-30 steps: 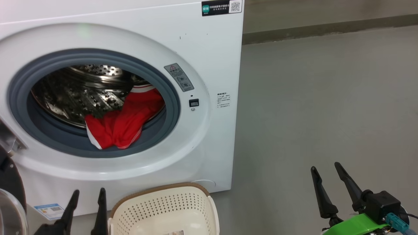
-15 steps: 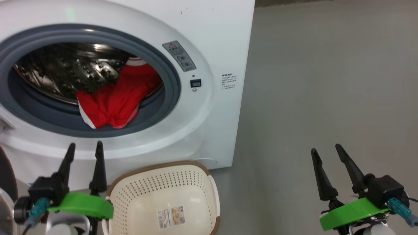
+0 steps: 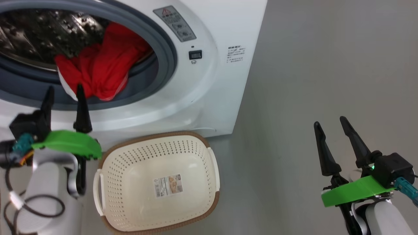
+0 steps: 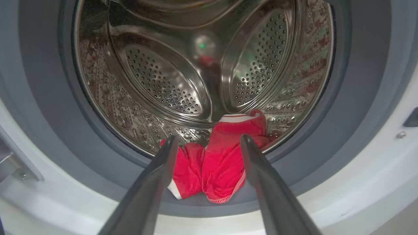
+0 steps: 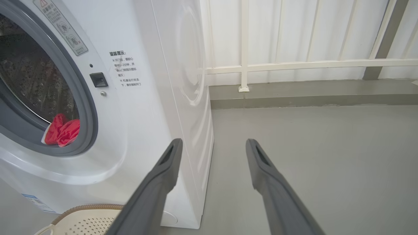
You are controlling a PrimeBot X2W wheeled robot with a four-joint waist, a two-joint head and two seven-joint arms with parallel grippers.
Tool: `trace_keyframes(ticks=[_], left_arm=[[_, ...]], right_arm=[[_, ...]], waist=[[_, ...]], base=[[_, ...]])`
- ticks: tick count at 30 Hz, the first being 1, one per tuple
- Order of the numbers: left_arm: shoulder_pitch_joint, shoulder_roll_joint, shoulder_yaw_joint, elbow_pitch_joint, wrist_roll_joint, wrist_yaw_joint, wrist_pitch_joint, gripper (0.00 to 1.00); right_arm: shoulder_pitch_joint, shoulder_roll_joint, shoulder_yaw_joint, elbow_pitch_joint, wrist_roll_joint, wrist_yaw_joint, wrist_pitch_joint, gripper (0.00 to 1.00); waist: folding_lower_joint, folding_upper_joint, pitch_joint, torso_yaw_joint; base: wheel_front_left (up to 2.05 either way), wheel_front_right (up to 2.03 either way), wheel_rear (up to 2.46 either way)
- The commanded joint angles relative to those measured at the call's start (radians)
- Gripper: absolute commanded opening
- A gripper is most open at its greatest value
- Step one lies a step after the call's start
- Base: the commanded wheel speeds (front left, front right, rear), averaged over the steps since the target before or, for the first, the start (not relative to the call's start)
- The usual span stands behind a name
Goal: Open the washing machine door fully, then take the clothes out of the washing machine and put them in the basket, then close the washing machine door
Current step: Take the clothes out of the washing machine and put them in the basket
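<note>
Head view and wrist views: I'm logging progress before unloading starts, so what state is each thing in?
washing machine: opening uncovered, drum exposed.
clothes: red bundle at the drum's front, spilling onto the grey ring, ungripped.
basket: upright on the floor before the machine, empty.
left gripper: open, empty, aimed at the clothes.
right gripper: open, empty, above the floor right of the machine.

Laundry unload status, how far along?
Done: white front-loading washing machine stands open. In hand: open left gripper lined up on red fabric clothes at the drum lip, nothing gripped. Left: clothes into the empty cream perforated plastic basket, door shut. Right gripper open, idle.
</note>
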Motion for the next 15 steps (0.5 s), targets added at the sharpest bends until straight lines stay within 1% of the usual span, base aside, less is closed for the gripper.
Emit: trace_keyframes(ticks=[1,5,11,13,15], left_arm=[[-0.057,0.04,0.027,0.008,0.004,0.009,-0.006,1.0],[-0.152,0.051,0.019,0.094,0.006,0.018,0.005,1.0],[-0.293,0.081,0.011,0.218,0.02,0.053,0.028,1.0],[-0.333,0.089,0.007,0.26,0.02,0.054,0.046,1.0],[-0.37,0.102,0.0,0.306,0.028,0.064,0.075,1.0]], right_arm=[[-0.032,-0.012,0.014,-0.029,-0.011,0.006,-0.006,1.0],[-0.054,-0.013,0.024,-0.033,-0.016,0.006,-0.006,1.0],[-0.088,-0.014,0.039,-0.038,-0.02,0.006,-0.006,1.0],[-0.096,-0.013,0.043,-0.038,-0.021,0.006,-0.006,1.0],[-0.104,-0.013,0.046,-0.04,-0.021,0.006,-0.006,1.0]], waist=[[0.0,0.0,0.063,-0.001],[0.0,0.0,0.108,-0.007],[0.0,0.0,0.168,-0.025],[0.0,0.0,0.185,-0.032],[0.0,0.0,0.199,-0.038]], base=[[0.0,0.0,0.0],[0.0,0.0,0.0],[0.0,0.0,0.0],[0.0,0.0,0.0],[0.0,0.0,0.0]])
